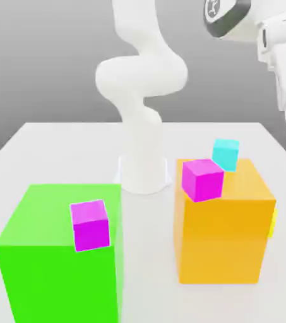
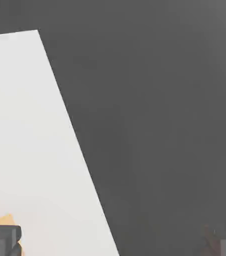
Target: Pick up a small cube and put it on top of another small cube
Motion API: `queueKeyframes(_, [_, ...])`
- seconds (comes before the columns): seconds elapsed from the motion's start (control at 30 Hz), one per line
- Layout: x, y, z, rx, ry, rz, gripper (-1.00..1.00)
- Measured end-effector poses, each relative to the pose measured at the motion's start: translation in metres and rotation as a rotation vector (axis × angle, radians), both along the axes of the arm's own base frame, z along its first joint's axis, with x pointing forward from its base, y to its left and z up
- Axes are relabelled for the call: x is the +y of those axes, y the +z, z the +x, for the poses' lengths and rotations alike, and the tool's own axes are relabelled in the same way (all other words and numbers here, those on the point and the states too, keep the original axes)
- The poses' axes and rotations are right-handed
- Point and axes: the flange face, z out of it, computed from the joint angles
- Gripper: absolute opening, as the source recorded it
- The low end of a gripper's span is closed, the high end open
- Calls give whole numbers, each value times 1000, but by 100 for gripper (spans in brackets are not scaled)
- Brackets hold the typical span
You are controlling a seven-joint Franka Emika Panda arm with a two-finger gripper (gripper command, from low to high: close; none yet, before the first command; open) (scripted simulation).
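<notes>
Two big blocks dominate the white table (image 1: 50, 135): a green block (image 1: 57, 252) on the exterior view's left and an orange block (image 1: 224, 230) on its right, each bearing a magenta cube (image 1: 90, 224) (image 1: 202, 179). A cyan cube (image 1: 225, 153) sits at the orange block's far edge. We see only a sliver of the small yellow cube (image 1: 273, 223), hidden behind the orange block's right side. In the hand view, the gripper (image 2: 112, 240) fingers (image 2: 2, 240) stand wide apart, holding nothing.
</notes>
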Motion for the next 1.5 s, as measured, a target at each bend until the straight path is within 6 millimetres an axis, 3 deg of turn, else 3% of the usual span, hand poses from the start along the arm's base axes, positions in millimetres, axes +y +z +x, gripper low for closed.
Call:
queueKeyframes(0.13, [38,-61,-38,50,302,-105,0])
queueKeyframes(0.23, [48,-91,-58,91,461,-152,0])
queueKeyframes(0.6, [58,-185,-130,237,996,-284,0])
queueKeyframes(0.7, [59,-198,-150,248,1147,-314,0])
queueKeyframes(0.9, [59,-251,-153,249,1183,-319,0])
queueKeyframes(0.93, [59,-260,-153,249,1183,-320,-100])
queueKeyframes(1.13, [59,-263,-153,246,1179,-318,-100])
queueKeyframes(1.2, [59,-255,-153,249,1182,-320,-100])
queueKeyframes(1.37, [58,-210,-153,250,1183,-322,-100])
queueKeyframes(1.5, [83,-141,-126,129,1121,-263,-100])
